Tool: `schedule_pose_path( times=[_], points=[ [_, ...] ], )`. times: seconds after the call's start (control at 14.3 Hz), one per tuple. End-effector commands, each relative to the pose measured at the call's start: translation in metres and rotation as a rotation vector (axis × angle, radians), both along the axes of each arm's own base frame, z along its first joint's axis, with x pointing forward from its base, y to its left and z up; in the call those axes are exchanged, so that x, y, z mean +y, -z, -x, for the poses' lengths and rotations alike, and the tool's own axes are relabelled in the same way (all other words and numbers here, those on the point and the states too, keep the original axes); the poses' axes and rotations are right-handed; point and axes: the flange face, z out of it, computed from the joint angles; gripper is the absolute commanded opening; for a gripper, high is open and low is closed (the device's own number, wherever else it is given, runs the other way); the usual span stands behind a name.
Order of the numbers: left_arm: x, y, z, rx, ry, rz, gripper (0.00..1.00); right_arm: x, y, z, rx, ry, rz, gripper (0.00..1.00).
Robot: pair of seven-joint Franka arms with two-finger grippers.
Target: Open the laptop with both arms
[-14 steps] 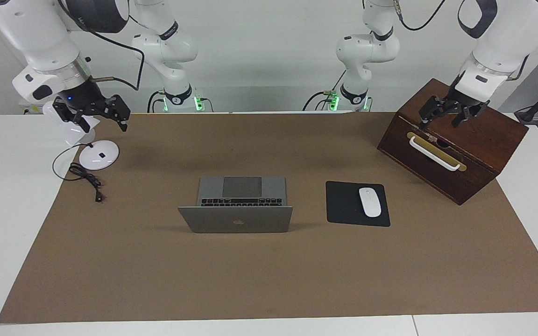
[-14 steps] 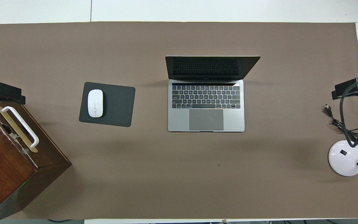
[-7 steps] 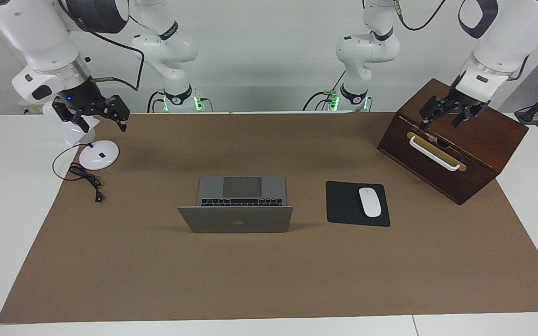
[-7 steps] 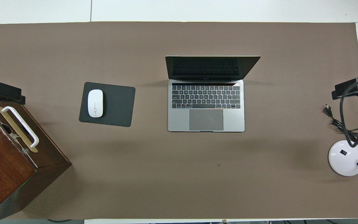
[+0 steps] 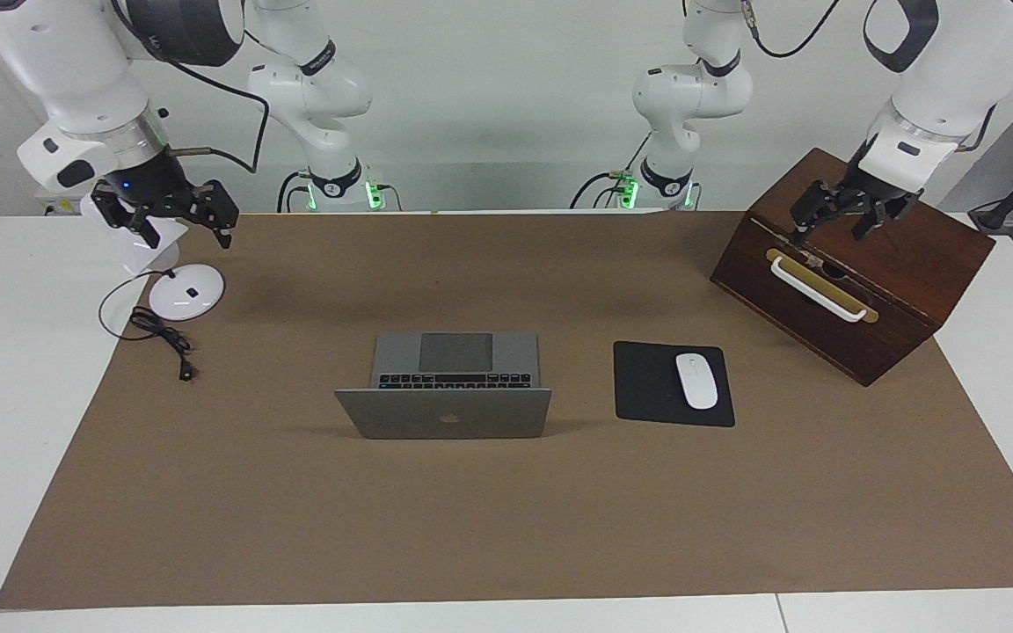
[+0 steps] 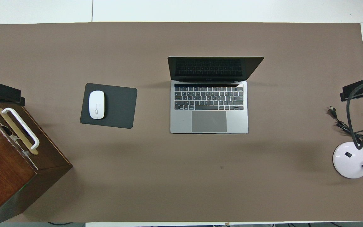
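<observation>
Laptop (image 5: 445, 387) sits mid-mat, lid up, dark screen tilted back, keys and trackpad bare. Beside it, toward my left arm's end, a mouse (image 5: 696, 381) lies on its pad (image 5: 647, 387). My left gripper (image 5: 849, 214) hangs spread and empty over the box (image 5: 902, 264); my right gripper (image 5: 174, 211), over the lamp (image 5: 185, 290), is also open and empty.

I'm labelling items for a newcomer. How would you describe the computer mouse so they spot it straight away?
Start at the open silver-grey metal laptop in the middle of the brown paper table cover. Beside it, toward the left arm's end, lies a flat black rectangular mouse pad. The small white oval mouse rests on it, the only white thing there.
</observation>
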Motion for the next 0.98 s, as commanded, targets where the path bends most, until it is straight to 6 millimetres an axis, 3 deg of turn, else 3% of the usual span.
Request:
schedule_pose_path(
  times=[0.0,0.91],
  points=[
    [0.0014,-0.0019,0.0030,0.005,0.009,-0.009,1.00,-0.0012,-0.0022,0.0044,0.008,0.016,0.015,0.95],
    [0.0029,-0.0019,0.0030,0.005,0.006,-0.007,1.00,0.0010,-0.0021,0.0041,0.003,0.022,0.011,0.95]
  ],
)
